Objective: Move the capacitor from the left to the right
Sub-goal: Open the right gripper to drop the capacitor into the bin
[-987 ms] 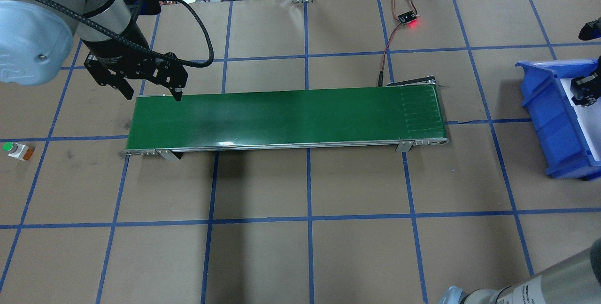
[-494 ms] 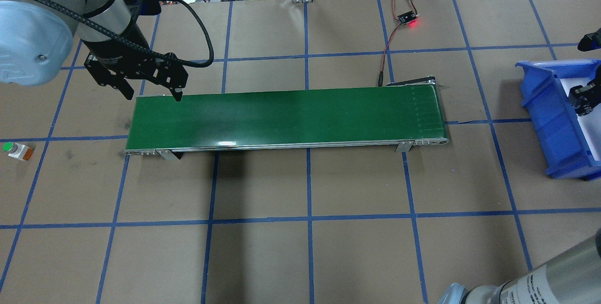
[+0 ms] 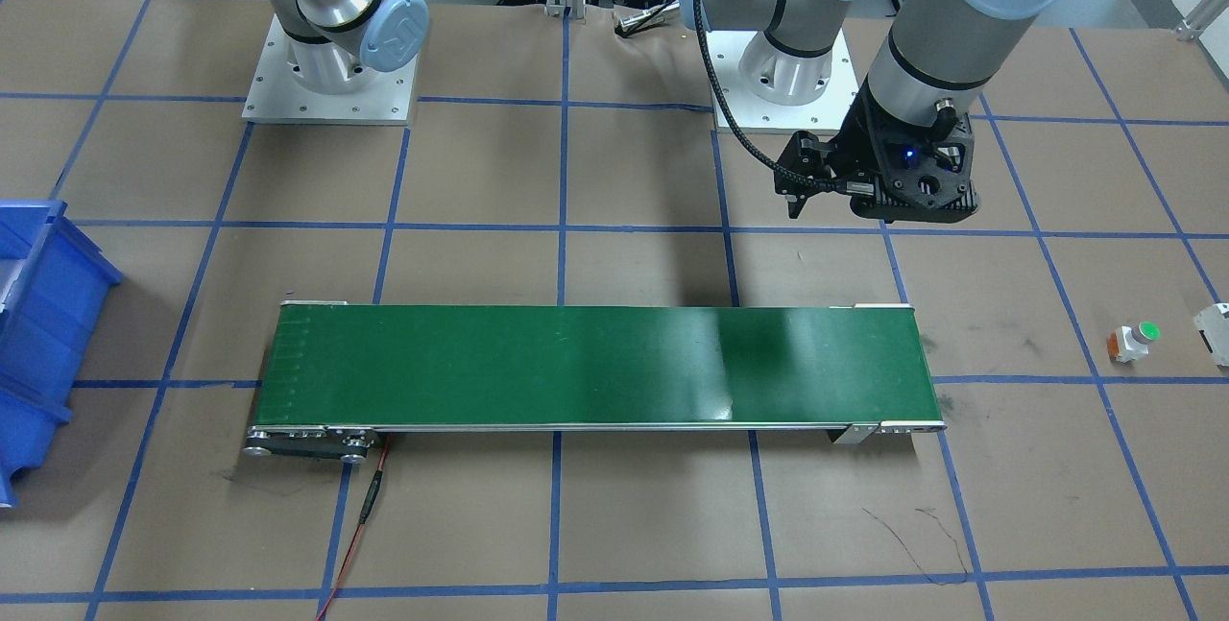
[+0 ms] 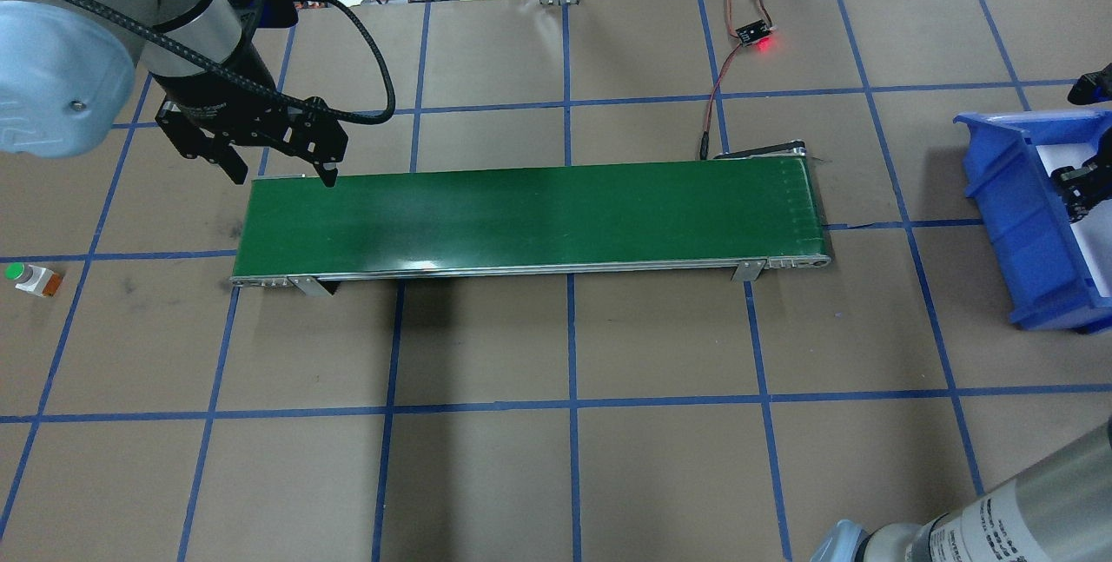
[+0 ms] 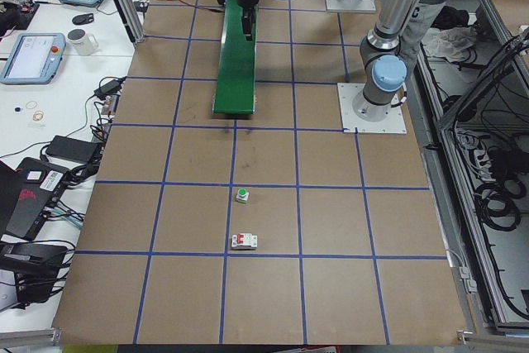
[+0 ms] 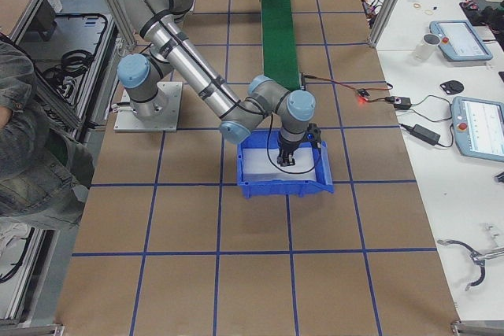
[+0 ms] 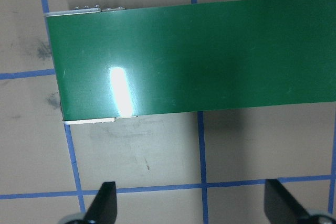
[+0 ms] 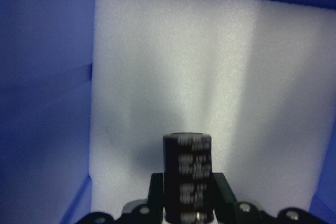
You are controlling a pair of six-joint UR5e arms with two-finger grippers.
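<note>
Brown paper covers the table (image 4: 521,475), ruled into large squares by blue tape, with wide flat stretches on both sides of the belt (image 4: 530,214). That belt is a long, glossy green strip in a thin metal frame, lying across the middle.

By its left end the left gripper (image 4: 282,179) hangs raised above the paper, jaws spread wide and holding nothing. Its wrist view shows the belt's end and long edge ahead, and both black fingers (image 7: 105,205) over bare paper.

Off the belt's right end sits a blue plastic bin (image 4: 1008,197) with steep walls, floored with white foam (image 8: 210,66) of fine, grainy texture. Inside it the right gripper (image 8: 187,195) is clamped on the capacitor (image 8: 187,163) – a dark, upright cylinder with pale print on its side – above the foam and between the blue walls. Whether its base touches the foam I cannot tell.

Well apart from the belt's left end lie a green-capped button (image 4: 30,277) and a white-grey boxy part (image 3: 1215,328). A small board (image 4: 754,32) with a red light sits beyond the belt's right end, wired to it.
</note>
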